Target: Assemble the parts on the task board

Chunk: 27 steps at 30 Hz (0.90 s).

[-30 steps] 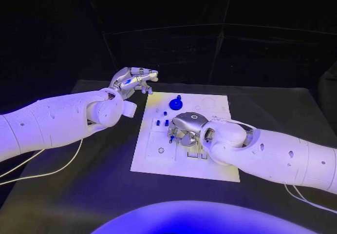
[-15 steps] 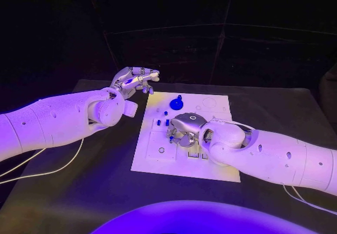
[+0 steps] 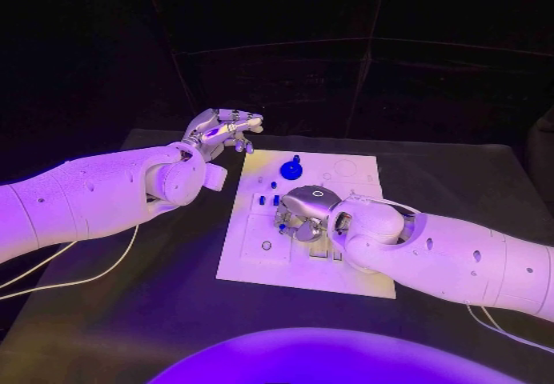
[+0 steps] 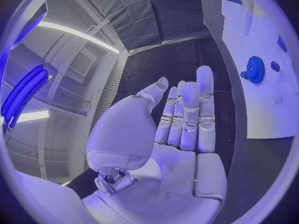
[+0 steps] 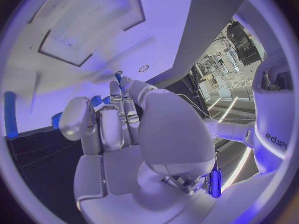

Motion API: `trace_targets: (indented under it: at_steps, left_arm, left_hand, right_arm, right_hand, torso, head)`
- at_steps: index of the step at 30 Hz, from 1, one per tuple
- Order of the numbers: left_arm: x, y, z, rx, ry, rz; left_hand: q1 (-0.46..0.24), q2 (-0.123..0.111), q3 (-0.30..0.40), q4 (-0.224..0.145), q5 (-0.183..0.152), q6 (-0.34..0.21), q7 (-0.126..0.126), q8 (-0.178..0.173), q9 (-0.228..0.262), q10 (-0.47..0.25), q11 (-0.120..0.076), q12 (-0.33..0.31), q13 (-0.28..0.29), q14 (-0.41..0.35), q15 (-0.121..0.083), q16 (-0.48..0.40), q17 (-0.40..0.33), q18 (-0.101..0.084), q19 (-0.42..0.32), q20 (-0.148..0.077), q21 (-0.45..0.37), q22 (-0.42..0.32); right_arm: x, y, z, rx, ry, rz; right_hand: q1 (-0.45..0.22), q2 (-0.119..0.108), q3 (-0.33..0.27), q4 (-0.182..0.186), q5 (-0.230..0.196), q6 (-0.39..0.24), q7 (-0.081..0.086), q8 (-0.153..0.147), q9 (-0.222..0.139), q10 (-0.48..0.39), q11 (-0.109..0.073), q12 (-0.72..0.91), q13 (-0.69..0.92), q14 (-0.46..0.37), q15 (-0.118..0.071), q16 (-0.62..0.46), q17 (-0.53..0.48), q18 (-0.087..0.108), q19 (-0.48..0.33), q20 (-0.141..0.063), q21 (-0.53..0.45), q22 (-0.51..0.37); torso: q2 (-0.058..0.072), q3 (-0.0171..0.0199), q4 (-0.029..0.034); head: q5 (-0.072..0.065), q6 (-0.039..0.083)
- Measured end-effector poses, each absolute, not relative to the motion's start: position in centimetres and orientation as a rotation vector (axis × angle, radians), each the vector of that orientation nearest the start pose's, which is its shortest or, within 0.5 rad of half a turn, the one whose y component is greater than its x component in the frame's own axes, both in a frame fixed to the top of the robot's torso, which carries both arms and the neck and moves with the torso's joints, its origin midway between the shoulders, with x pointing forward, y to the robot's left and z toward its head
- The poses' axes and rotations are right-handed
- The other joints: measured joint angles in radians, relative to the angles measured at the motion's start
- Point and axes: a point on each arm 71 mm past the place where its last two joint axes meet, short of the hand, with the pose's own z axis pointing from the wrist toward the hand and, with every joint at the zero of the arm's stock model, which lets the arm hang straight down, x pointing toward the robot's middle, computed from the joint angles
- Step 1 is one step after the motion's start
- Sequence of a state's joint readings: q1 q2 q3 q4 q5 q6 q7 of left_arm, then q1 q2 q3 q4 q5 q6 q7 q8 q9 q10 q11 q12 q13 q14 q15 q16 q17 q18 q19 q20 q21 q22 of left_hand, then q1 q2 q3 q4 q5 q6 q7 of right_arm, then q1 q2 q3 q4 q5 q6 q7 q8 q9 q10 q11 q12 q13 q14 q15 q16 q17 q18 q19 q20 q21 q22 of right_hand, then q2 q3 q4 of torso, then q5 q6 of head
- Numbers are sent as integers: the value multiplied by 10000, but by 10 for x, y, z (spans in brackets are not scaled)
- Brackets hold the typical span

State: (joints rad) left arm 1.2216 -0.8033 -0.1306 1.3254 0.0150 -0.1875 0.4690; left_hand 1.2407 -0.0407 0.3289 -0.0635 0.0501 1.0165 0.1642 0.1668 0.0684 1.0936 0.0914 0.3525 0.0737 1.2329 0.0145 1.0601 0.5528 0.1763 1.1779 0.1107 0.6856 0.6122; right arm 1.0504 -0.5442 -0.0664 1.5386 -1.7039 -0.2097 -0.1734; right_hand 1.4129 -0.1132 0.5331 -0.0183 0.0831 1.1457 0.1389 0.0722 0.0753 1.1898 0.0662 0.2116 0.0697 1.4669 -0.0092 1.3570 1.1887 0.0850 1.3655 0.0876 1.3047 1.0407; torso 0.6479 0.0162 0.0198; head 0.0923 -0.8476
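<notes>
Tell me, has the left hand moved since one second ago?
No. The left hand still hovers beyond the task board's far left corner, empty, with no clear shift against it.

Right robot hand (image 3: 303, 214) still on the task board (image 3: 256, 240).

black table (image 3: 173, 304) | white cable (image 3: 70, 280) on its left side
</notes>
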Motion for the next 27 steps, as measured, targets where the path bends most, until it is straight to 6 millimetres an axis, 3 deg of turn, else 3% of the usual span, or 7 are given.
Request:
trace_targets:
  at_steps: [27]
  left_arm:
    - [515, 248, -206, -10923, 14138, -15109]
  left_hand:
    - [0, 0, -29, -28, 0, 0, 0, 0, 0, -36, 36, 0, 0, -37, -37, 0, -31, 0, 0, 0, -40, -15]
  right_arm:
    - [417, -41, -252, -5259, 17530, 8144]
  right_hand:
    - [-37, -37, 0, 0, 0, -11, -9, -12, 0, 0, 0, -39, 2, 0, 0, 0, 1, 0, 0, 0, 0, 2]
  torso:
    - [-2, -12, 0]
  head:
    - [29, -56]
